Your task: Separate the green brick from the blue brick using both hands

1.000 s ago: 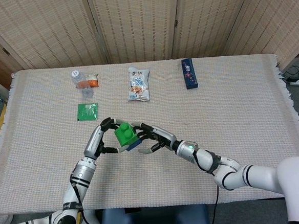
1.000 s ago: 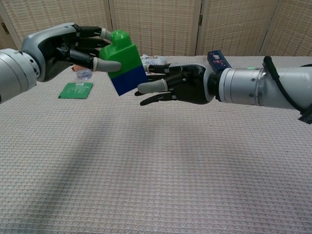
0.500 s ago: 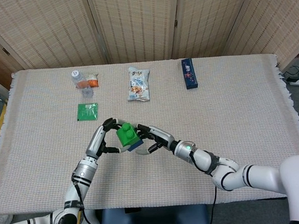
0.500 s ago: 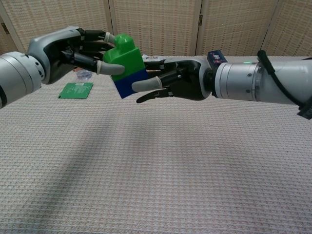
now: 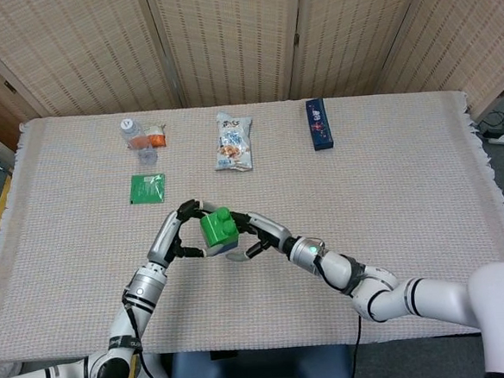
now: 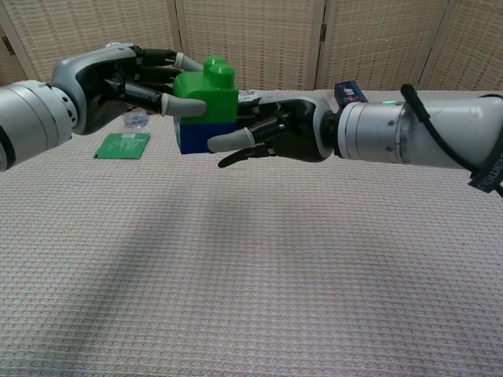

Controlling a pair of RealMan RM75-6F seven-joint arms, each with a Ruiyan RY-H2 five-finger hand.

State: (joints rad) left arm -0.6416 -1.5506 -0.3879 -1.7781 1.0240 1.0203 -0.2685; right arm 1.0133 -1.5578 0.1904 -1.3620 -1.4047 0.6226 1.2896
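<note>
In the head view your left hand (image 5: pixel 176 236) and right hand (image 5: pixel 257 237) meet above the near middle of the table (image 5: pixel 391 196), fingers clamped on the green brick (image 5: pixel 216 226). Far behind lie one bottle (image 5: pixel 130 131), one snack bag (image 5: pixel 233 142), one dark box (image 5: pixel 317 124) and one green packet (image 5: pixel 147 188).

The chest view shows the blue brick (image 6: pixel 193 133), joined under the green one, with your right fingers (image 6: pixel 229 140) on it

The tilted green brick (image 6: pixel 206 89) and blue brick (image 6: pixel 195 135) have been levelled upright, and the right hand (image 6: pixel 277 133) has been closed further onto the blue brick
</note>
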